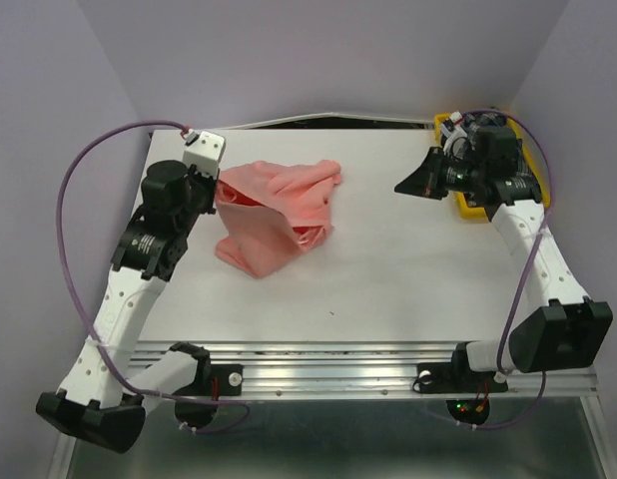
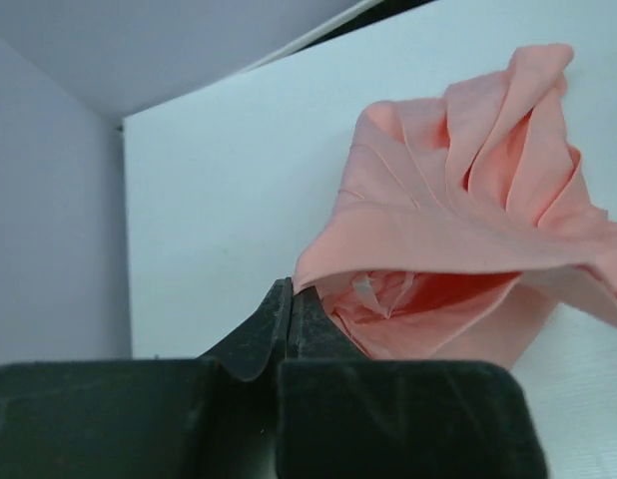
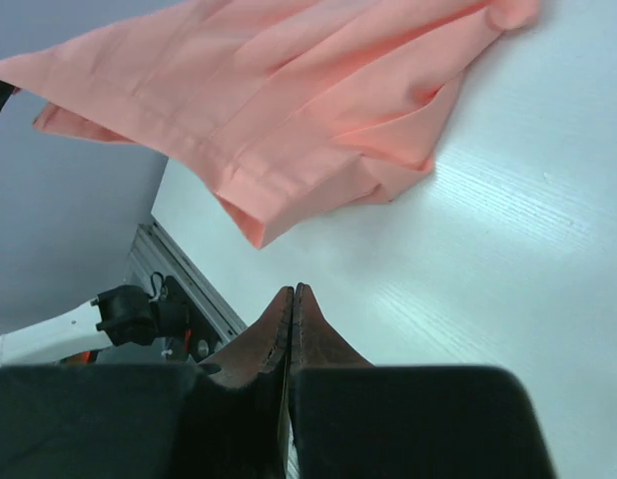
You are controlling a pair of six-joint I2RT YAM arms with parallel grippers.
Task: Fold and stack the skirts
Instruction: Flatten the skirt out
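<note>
Looking down from above, found the white desk (image 1: 388, 279) filling most of the view. Saw the salmon-pink skirt (image 1: 279, 210) (image 2: 458, 230) (image 3: 289, 90) lying crumpled and partly folded over itself on the desk's left half, nearer the far edge than the near one. Noted pleats showing on it, and its opening gaping toward the left edge.

Spotted the yellow tray (image 1: 470, 209) at the far right corner, with little more than its rim showing.

Found the left gripper (image 1: 211, 190) (image 2: 291, 289) at the skirt's left side, fingers clenched tight on the edge of the cloth. Saw the upper layer standing up off the desk from that pinch.

Found the right gripper (image 1: 403, 187) (image 3: 292, 291) well apart from the skirt, just beside the tray, pointing toward the left edge over bare desk. Saw its jaws pressed together with nothing between them.
</note>
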